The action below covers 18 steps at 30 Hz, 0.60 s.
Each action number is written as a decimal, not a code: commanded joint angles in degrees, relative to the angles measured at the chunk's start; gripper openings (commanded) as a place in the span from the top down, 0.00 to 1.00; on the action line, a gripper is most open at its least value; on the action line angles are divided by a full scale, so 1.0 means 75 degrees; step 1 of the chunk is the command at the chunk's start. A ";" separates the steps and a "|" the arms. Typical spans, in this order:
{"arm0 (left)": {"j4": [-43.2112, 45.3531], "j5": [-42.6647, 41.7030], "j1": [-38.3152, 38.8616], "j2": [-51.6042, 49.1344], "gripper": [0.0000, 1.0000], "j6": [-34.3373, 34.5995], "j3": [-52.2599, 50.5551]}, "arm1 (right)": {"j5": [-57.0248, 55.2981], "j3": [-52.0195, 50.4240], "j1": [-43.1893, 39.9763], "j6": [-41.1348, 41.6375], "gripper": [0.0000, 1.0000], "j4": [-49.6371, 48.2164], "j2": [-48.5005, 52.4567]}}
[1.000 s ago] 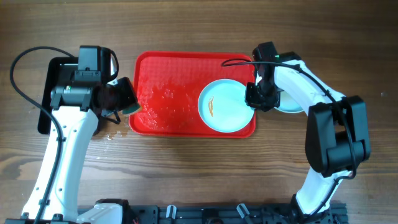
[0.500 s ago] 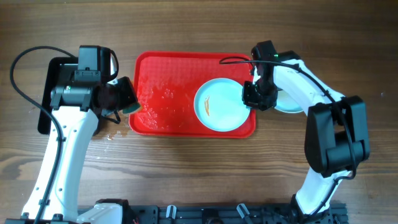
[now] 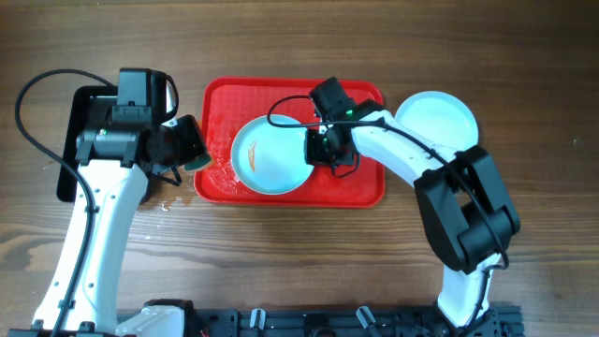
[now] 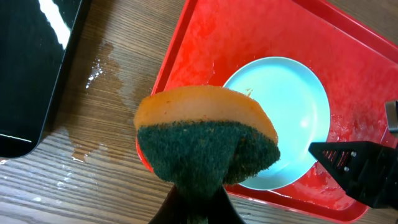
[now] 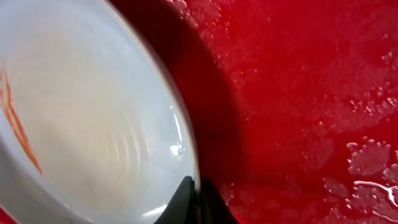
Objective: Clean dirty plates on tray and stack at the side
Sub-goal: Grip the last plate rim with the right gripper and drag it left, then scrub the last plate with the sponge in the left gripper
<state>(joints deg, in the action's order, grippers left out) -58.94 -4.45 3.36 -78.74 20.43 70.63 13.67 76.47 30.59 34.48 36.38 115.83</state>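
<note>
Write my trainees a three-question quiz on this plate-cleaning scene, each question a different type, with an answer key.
1. True or false: the plate on the red tray is spotless.
2. The left gripper holds: A a sponge; B a cloth; C a brush.
3. Which gripper pinches that plate's rim?
Key: 1 false, it bears an orange smear; 2 A; 3 the right gripper.
</note>
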 commanded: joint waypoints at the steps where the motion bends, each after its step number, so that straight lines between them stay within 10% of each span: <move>1: 0.0102 -0.0498 -0.0012 -0.0017 0.96 -0.0376 -0.0047 | -0.0280 -0.0012 0.0000 0.0423 0.96 -0.0140 0.0230; 18: 0.2710 -0.0889 0.1865 -0.2576 0.96 -0.0460 -0.0047 | -0.1690 -0.0012 -0.0248 0.1396 0.96 -0.0219 0.0778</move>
<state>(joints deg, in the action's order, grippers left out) -42.41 -9.85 15.16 -94.52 17.80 70.63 8.27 77.89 29.04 43.75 33.54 117.97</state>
